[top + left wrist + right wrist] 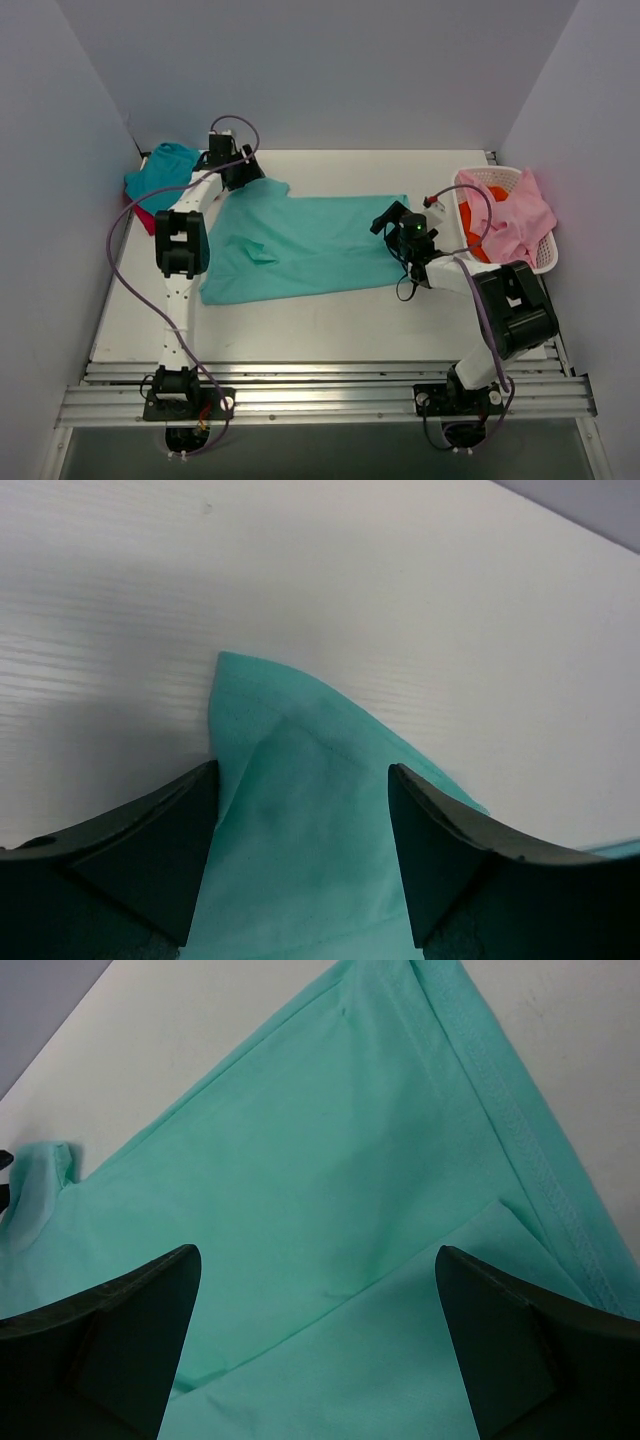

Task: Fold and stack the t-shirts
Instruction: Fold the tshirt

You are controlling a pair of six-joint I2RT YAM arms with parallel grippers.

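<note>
Left gripper point(302, 780) has its jaws spread, with a corner of the mint-green t-shirt point(300, 880) sitting between them, not pinched as far as I can see. Right gripper point(315, 1260) is wide open too, hovering right over that shirt's hemmed edge. The shirt's spread out mid-table point(330, 330), and the teal t-shirt point(165, 168) is bunched in the far-left corner.

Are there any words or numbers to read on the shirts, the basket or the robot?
None can be read.
The mint-green t-shirt, the basket and the table are plain.
Pale marks on the left arm and right arm are too small to read.
</note>
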